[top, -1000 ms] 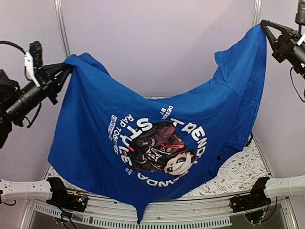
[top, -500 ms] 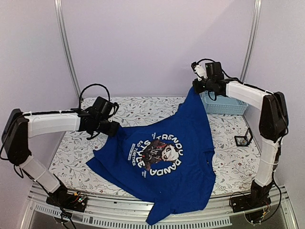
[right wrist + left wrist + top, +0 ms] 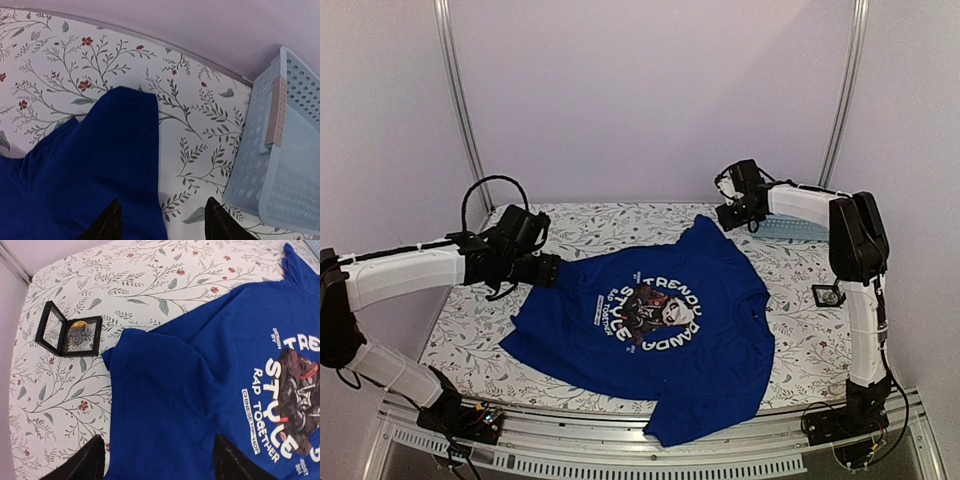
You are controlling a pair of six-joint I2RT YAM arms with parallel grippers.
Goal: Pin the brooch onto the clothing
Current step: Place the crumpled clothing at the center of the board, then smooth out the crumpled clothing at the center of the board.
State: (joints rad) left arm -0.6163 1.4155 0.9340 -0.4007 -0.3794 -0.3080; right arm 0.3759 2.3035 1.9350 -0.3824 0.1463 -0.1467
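Jaws of the left pincer are standing wide apart, gripping nothing. Just beneath and between them, a bottom-hem corner of the royal-blue T-shirt is lying flat. Ahead of this pincer and off to its left, clear of the hem edge, a small black case is sitting open on the table with its lid propped up. In its base a small gold-toned piece, the brooch, is resting, too small to make out in detail. To this pincer's right the round print is facing up, a panda face ringed by white lettering.

The right pincer is likewise hanging open with nothing between its jaws. Just ahead and to its left, one of the shirt's sleeves is lying flat, its corner pointing away from the pincer. Just beside this pincer on its right, a pale blue perforated basket is standing on the table; what it is holding cannot be told.

Seen from above, the T-shirt is spreading across the middle of the table between the two pincers, and its other sleeve is hanging over the near edge. To the right of the right pincer and closer to the near edge, near that arm's upright link, a small black square thing is sitting apart from the shirt, too small to tell more.
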